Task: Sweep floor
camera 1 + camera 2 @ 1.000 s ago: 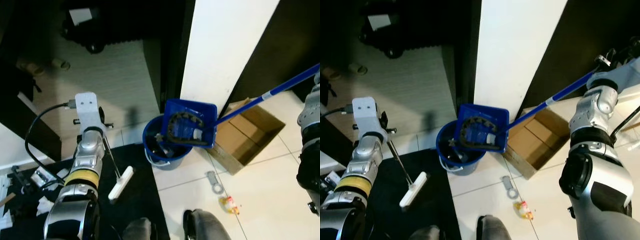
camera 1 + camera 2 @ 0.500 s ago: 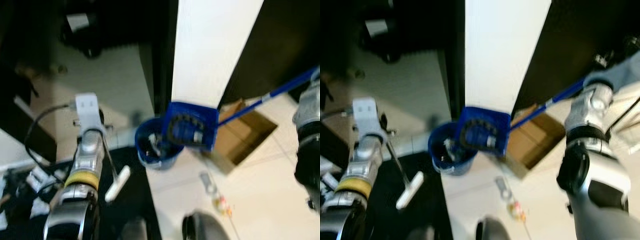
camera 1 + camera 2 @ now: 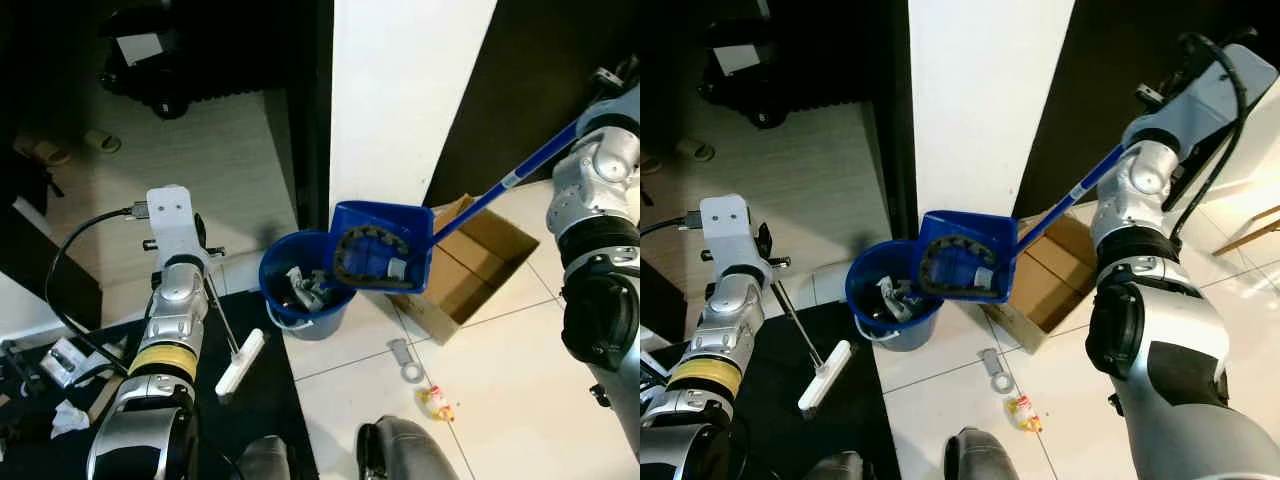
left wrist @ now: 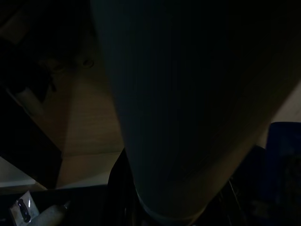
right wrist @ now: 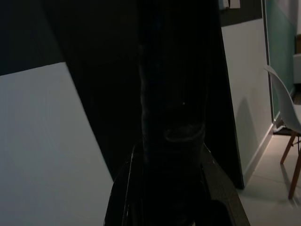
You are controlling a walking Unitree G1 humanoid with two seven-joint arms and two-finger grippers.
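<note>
— Why is the dustpan [image 3: 380, 258] tipped up on its side like that?

— So it empties. I hold it by its long blue handle [image 3: 505, 182] with its open mouth turned over the rim of the blue bucket [image 3: 300, 298], which sits on the floor at the foot of the white pillar [image 3: 405, 90]. There is rubbish lying in the bucket, and some dark curved thing is lodged in the pan's mouth (I can't tell what it is).

— And the broom?

— My left gripper [image 3: 212, 283] has its thin handle; the small white brush head [image 3: 240, 366] hangs low over the dark mat [image 3: 270, 400], kept off to the side so it stays out of the pan's way.

— How are your arms set?

— The right arm [image 3: 1160, 180] is raised high, elbow bent, wrist up by the dark wall, so the handle slopes down to the pan. The left arm [image 3: 175, 290] reaches forward and down. My right gripper's fingers are closed around the blue handle, judging by the wrist view.

— Is the floor done?

— Not in my judgement. A small yellow wrapper [image 3: 437, 402] and a grey ring-shaped piece [image 3: 407, 363] lie on the white tiles near the open cardboard box [image 3: 475, 262].
</note>
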